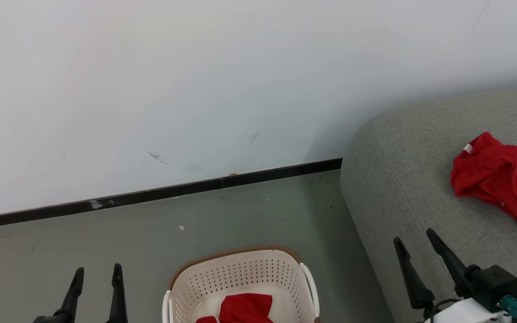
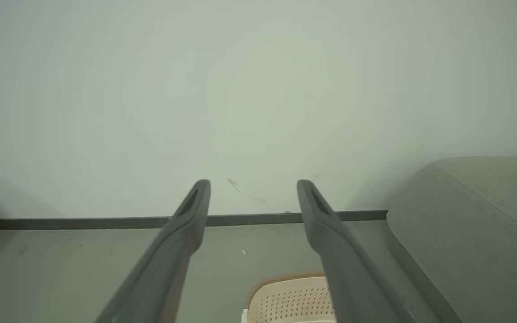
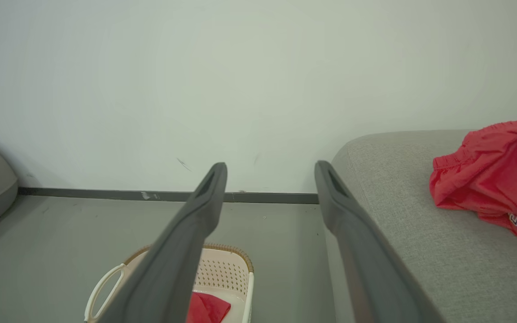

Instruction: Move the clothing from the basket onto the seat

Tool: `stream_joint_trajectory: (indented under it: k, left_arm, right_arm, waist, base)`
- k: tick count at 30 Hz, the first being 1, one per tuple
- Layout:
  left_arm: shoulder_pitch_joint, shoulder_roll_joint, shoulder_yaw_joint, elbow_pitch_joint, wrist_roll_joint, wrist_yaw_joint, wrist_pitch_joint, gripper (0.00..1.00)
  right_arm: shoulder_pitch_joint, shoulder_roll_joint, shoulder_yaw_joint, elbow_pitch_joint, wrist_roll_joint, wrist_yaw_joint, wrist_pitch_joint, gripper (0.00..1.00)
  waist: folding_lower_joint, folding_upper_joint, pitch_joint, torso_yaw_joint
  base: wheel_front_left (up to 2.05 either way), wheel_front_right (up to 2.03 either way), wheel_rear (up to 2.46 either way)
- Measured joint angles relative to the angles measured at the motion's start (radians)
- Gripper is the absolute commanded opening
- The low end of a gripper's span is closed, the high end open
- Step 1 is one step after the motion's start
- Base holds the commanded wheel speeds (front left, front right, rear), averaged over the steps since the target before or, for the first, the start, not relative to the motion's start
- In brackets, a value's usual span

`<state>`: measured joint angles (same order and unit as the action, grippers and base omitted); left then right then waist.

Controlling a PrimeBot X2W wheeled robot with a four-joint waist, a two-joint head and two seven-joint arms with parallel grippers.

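The left gripper point(image 1: 98, 268) is hovering over the floor point(image 1: 240, 211), fingers spread wide and holding nothing, just left of the basket point(image 1: 236, 252), where a red garment point(image 1: 245, 307) is lying (partly cut off by the frame edge). Further right, the right gripper point(image 1: 413, 236) is hanging equally wide and empty over the seat point(image 1: 397, 188), with a second garment point(image 1: 492, 172) resting on the cushion nearby.

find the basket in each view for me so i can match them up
Head view: basket at the bottom centre.
Left wrist view: bottom edge, right of centre.
Right wrist view: bottom edge, left of centre.
Shared landmark: the dark baseboard behind it.
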<state>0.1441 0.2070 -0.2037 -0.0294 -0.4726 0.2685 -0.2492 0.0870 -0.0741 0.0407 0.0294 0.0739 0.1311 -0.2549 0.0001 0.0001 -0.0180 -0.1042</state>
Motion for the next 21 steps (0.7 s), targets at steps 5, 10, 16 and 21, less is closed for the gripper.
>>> stream_joint_trajectory:
  k: [5, 10, 16, 21]
  left_arm:
    - [0.008, 0.009, 0.006, -0.011, 0.009, 0.000, 0.000, 1.00]
    - [0.008, 0.010, 0.013, -0.017, 0.010, 0.000, 0.000, 1.00]
    - [0.008, 0.010, 0.013, -0.020, 0.010, 0.000, 0.000, 1.00]
    - [0.009, 0.010, 0.014, -0.027, 0.017, 0.000, 0.000, 1.00]
  right_arm:
    - [0.015, 0.004, 0.001, -0.020, -0.004, 0.000, 0.000, 1.00]
    - [0.015, 0.007, 0.004, -0.025, -0.006, 0.000, 0.000, 1.00]
    - [0.015, 0.007, 0.004, -0.031, -0.007, 0.000, 0.000, 1.00]
    - [0.015, 0.009, 0.004, -0.049, -0.007, 0.000, 0.000, 1.00]
  waist:
    - [0.0000, 0.0000, 0.002, 0.007]
    - [0.0000, 0.0000, 0.006, 0.011]
    - [0.0000, 0.0000, 0.011, 0.015]
    - [0.0000, 0.0000, 0.018, 0.021]
  base:
    - [0.00, 0.00, 0.00]
    - [0.00, 0.00, 0.00]
    - [0.00, 0.00, 0.00]
    - [0.00, 0.00, 0.00]
